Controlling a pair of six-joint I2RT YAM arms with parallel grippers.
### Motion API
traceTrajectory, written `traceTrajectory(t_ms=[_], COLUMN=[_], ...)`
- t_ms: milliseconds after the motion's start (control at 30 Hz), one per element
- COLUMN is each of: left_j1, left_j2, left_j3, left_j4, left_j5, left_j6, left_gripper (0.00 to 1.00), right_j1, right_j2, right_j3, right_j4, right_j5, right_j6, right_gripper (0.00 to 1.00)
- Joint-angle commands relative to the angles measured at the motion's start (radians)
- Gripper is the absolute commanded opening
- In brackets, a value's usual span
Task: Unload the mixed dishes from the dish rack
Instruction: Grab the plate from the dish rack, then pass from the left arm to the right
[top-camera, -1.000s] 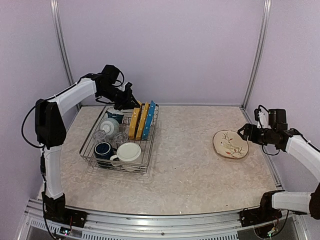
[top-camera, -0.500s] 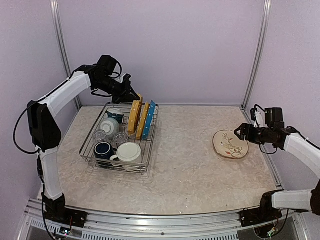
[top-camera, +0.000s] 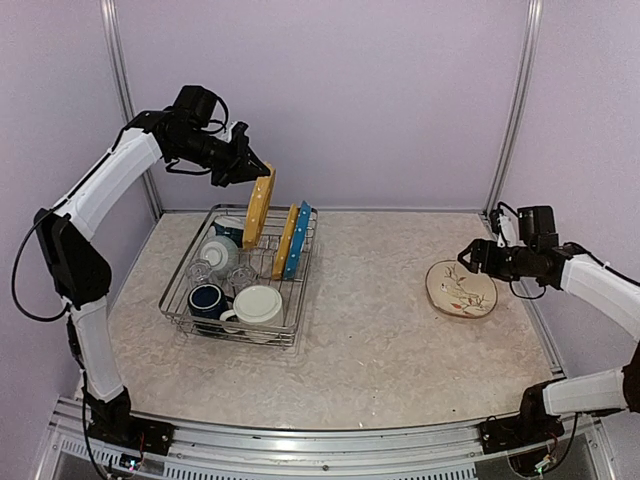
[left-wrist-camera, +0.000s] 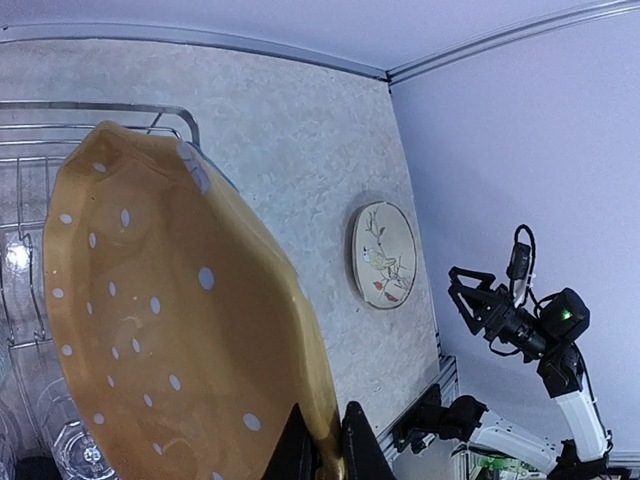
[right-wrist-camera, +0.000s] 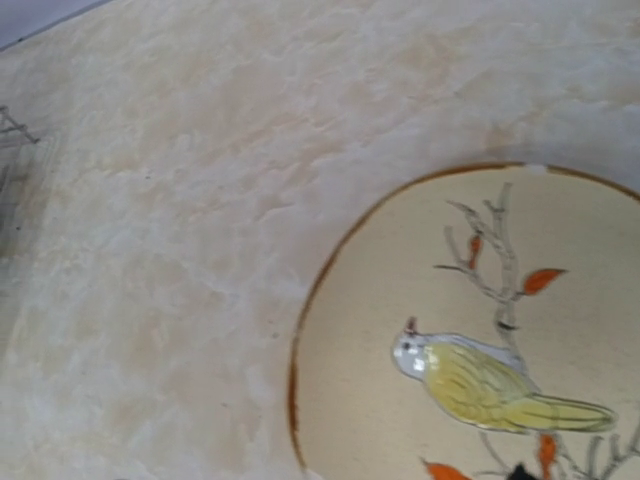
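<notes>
My left gripper (top-camera: 250, 166) is shut on the top rim of a yellow-orange white-dotted plate (top-camera: 258, 206) and holds it upright above the back of the dish rack (top-camera: 304, 290). In the left wrist view the fingers (left-wrist-camera: 325, 450) pinch the plate (left-wrist-camera: 170, 330). The rack still holds a second yellow plate (top-camera: 286, 240), a blue plate (top-camera: 298, 240), a cream mug (top-camera: 258, 303), a navy mug (top-camera: 207, 298), a bowl (top-camera: 219, 253) and clear glasses (top-camera: 198, 270). My right gripper (top-camera: 468, 258) is open and empty, hovering near a cream bird plate (top-camera: 461, 288).
The bird plate (right-wrist-camera: 480, 350) lies flat on the table at the right, also seen in the left wrist view (left-wrist-camera: 383, 254). Metal frame posts stand at the back corners. The marbled tabletop stretches between rack and bird plate.
My left gripper has lifted the yellow-orange plate up out of its rack slot. My right gripper has drifted slightly left beside the bird plate.
</notes>
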Motion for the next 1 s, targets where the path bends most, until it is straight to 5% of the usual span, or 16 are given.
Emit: traceTrajectory(t_ms=[0,233,667,967], left_j1=[-0.017,-0.087,-0.295,-0.419], left_j2=[-0.098,-0.098,-0.077,0.015], left_j3=[0.066,0.140,0.194,0.258], left_j4=[0.052,0.012,0.029,0.086], left_j5=[0.015,-0.054,-0.215,-0.212], left_j6=[0.007,0.065,0.163,0.169], left_gripper=[0.00,0.00,0.00,0.00], right_j1=[0.041,0.111,0.173,0.173], right_j2=[0.062,0.166,0.304,0.291], right_j3=[0.064,0.145,0.331,0.362], right_j4=[0.037,0.128,0.232,0.147], right_j5=[-0.013,-0.122,-0.331,-0.260], right_j6=[0.064,0.204,0.380,0.507], right_gripper=[0.78,0.80,1.00,1.00])
